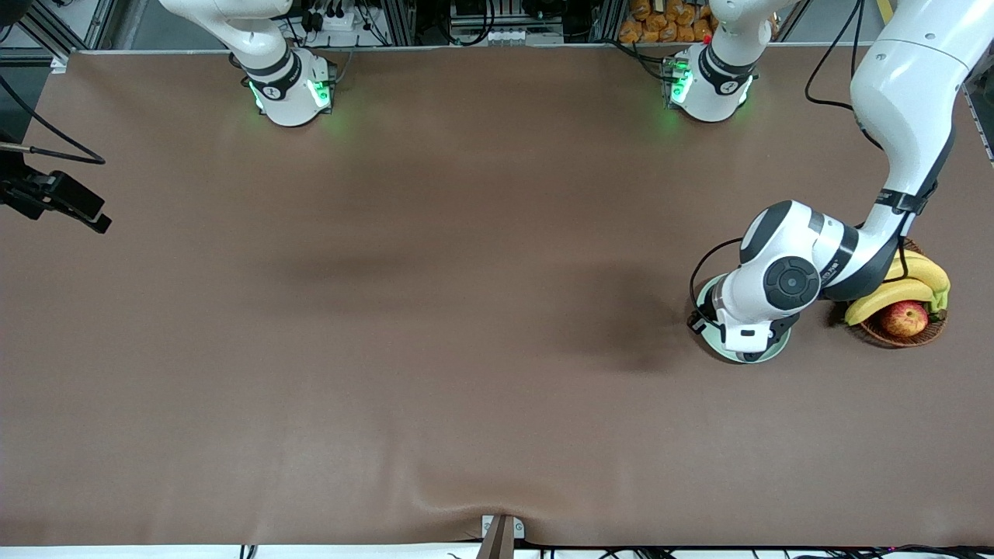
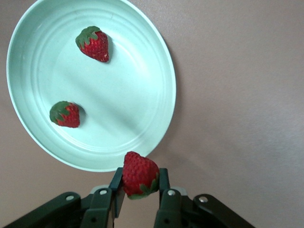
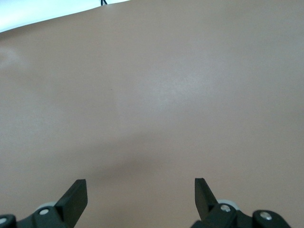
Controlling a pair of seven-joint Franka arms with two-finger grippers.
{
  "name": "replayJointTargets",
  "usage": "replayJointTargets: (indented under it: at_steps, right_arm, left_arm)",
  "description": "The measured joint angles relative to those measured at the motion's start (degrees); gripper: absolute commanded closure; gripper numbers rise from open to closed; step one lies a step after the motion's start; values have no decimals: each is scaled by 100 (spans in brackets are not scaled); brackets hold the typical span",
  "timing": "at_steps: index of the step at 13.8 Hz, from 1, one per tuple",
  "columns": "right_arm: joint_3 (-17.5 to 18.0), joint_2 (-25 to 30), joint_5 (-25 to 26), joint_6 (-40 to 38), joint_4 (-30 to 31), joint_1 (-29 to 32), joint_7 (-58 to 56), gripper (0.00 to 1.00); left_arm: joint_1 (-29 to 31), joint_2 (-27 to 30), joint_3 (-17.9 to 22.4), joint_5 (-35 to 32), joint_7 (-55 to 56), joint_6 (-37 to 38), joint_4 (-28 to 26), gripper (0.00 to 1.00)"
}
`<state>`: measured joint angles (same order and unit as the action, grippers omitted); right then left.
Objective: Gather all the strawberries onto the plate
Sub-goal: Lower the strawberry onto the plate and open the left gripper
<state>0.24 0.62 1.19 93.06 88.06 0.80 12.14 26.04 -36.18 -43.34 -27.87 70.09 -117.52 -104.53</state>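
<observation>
Inspection, status at this moment.

L side: my left gripper point(image 2: 139, 192) is clenched on one strawberry point(image 2: 140, 174), held betw. both fingertips point(image 2: 164, 178), berry's green cap turned toward my wrist. I hang over the table just beside the plate's rim, not yet over its centre. In the front view my left arm covers most of the plate point(image 1: 708, 293); only a crescent of pale green rim shows, toward the middle of the table.

Plate point(image 2: 156, 61): round, mint green, shallow rim, lying flat. Contents per left wrist view: two strawberries already in it. First one point(image 2: 93, 43) lies close to the rim, the second point(image 2: 65, 114) lies apart from it, also w/in the rim. Both rest on their sides, caps visible. No contact betw. them.

R side: my right gripper point(image 3: 141, 197) is released, jaws spread wide, nothing betw. them. It looks at bare brown table point(image 3: 156, 85) only. This arm waits.

Other items: wicker basket point(image 1: 932, 330) w/ bananas point(image 1: 905, 283) and an apple point(image 1: 904, 318), beside the plate, near the table's edge at the left arm's end. Not part of the job.

Progress, my judgement: two of three berries in, third in my grip. No loose berry seen on the table in the front view. Remaining: carry the held berry inward past the rim, lower, release. Risk: dropping too close to the rim could let it roll out onto the cloth.
</observation>
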Motion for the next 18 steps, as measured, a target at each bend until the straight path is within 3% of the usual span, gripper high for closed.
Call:
replayJointTargets:
  at_steps: [4, 5, 6, 7, 15, 18]
  right_arm:
    - [-2, 3, 0, -40, -59, 0, 0, 0]
    - [-3, 4, 0, -45, -59, 0, 0, 0]
    - [-3, 3, 0, -49, -58, 0, 0, 0]
    - [-3, 4, 0, -52, -59, 0, 0, 0]
    - [-1, 3, 0, -55, -59, 0, 0, 0]
    - [-1, 3, 0, -56, -58, 0, 0, 0]
  left_arm:
    - [289, 0, 1, 0, -988, 9, -36, 79]
    - [341, -2, 1, 0, -1111, 9, -45, 69]
    - [367, -13, 2, 0, -1175, 9, -65, 45]
    - [368, -35, 2, 0, -1184, 8, -84, 1]
    - [362, -1, -40, 0, -1259, 263, -35, 0]
    - [375, 97, -232, 5, -1254, 314, 54, 0]
